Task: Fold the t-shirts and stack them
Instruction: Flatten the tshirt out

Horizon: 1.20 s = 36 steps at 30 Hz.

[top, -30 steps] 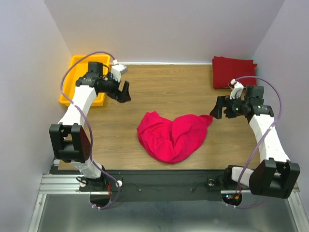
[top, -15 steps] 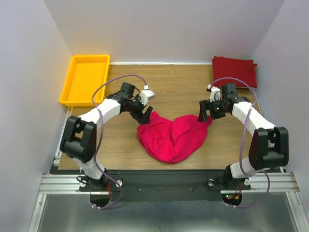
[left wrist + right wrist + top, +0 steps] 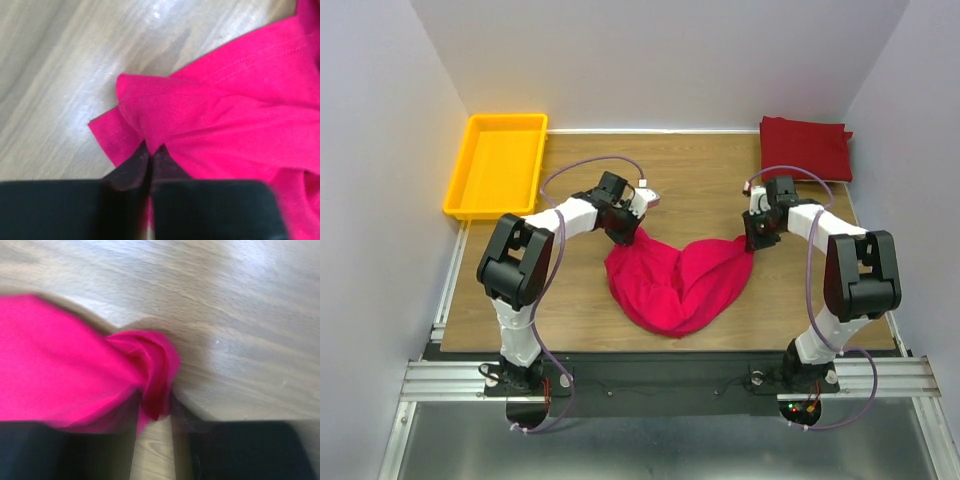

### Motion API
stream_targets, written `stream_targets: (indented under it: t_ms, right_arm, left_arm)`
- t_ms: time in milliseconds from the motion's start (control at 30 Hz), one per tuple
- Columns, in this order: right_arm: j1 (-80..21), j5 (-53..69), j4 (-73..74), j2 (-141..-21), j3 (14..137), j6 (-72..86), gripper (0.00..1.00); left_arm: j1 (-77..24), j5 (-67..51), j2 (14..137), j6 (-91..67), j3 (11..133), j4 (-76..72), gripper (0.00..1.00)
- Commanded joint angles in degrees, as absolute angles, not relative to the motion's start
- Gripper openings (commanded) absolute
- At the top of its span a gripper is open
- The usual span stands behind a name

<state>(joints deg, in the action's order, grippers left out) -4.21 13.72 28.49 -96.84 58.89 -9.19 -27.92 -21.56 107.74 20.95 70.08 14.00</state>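
Your left end effector (image 3: 150,151) and right end effector (image 3: 155,407) pinch opposite edges of the crumpled magenta-pink cloth t-shirt (image 3: 675,285), likely for spreading flat.

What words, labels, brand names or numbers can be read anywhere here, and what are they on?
None: no readable text in any view.
The bright magenta-pink cloth t-shirt, the folded crimson red t-shirt, the yellow plastic tray and the wooden table are plain.
Any print on the small white block on the left arm is too small to read.
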Motion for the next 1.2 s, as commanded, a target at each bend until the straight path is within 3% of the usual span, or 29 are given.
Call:
stream_targets:
  t_ms: [0, 133, 267, 500, 533, 567, 633, 733, 833, 1000, 1167]
  right_arm:
    - [-4.48, 12.06, 26.89, -94.31, 64.59, -9.93, 0.01]
    - [-1.15, 12.12, 28.91, -88.7, 69.08, -11.42, 0.01]
    - [2.02, 12.48, 32.25, -80.87, 67.34, -22.8, 0.01]
    - [2.02, 8.97, 39.02, -72.08, 50.73, -43.75, 0.01]
    - [2.02, 8.01, 39.72, -71.64, 49.15, -45.51, 0.07]
    - [2.02, 5.82, 40.94, -71.98, 46.87, -47.79, 0.34]
    - [2.11, 4.23, 42.09, -72.77, 46.15, -49.3, 0.75]
    - [2.98, 7.28, 46.31, -73.47, 50.17, -49.04, 0.89]
    - [3.34, 13.34, 48.51, -75.93, 56.67, -45.45, 0.91]
    - [3.34, 20.91, 48.69, -86.2, 66.08, -37.28, 0.82]
    - [3.34, 18.99, 44.75, -97.97, 75.57, -29.02, 0.72]
  left_arm:
    - [-25.15, -20.04, 105.22, 21.0, 78.19, 16.08, 0.0]
    - [-20.31, -24.42, 99.07, 22.24, 84.54, 20.12, 0.0]
    - [-16.97, -28.2, 91.6, 28.62, 85.43, 25.74, 0.0]
    - [-17.22, -30.94, 77.88, 47.7, 66.91, 38.83, 0.0]
    - [-17.31, -30.42, 75.7, 50.33, 61.32, 42.33, 0.0]
    - [-17.31, -28.76, 74.19, 54.62, 58.65, 43.84, 0.09]
    - [-17.14, -24.46, 72.79, 55.72, 51.55, 44.3, 0.45]
    - [-15.47, -22.5, 69.09, 58.27, 47.47, 43.95, 0.66]
    - [-14.77, -22.85, 67.41, 57.14, 48.42, 42.2, 0.75]
    - [-13.28, -27.06, 73.02, 49.41, 55.62, 35.61, 0.74]
    - [-12.04, -27.77, 85.41, 36.85, 65.37, 26.29, 0.71]
